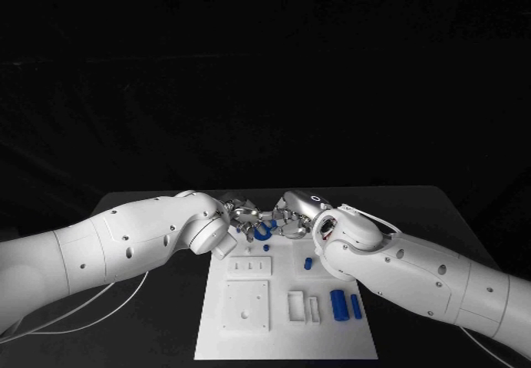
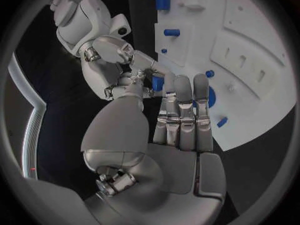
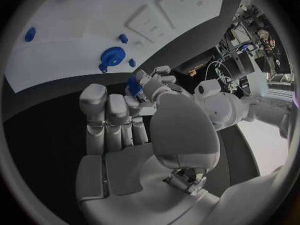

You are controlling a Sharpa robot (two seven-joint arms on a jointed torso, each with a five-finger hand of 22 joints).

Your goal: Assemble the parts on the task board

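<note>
Lying in the middle of the black table [image 1: 144, 207], the white task board [image 1: 285, 322] carries small blue parts: two upright cylinders [image 1: 338, 304] side by side near its right edge, a short peg [image 1: 308, 264] higher up, a tiny stud [image 1: 267, 248] and a gear-like disc [image 3: 112, 56] near its far end. Raised white blocks [image 1: 245, 305] with slots and holes stand on the board's left and centre. At the far edge of the board the left hand [image 1: 240, 213] and the right hand [image 1: 290, 221] meet, fingertips together around a small blue part [image 2: 157, 83]. In the wrist views that piece sits pinched between both hands' thumbs and fingers, the remaining fingers held straight and close together. Cables [image 1: 77, 314] trail across the table beside the left arm
</note>
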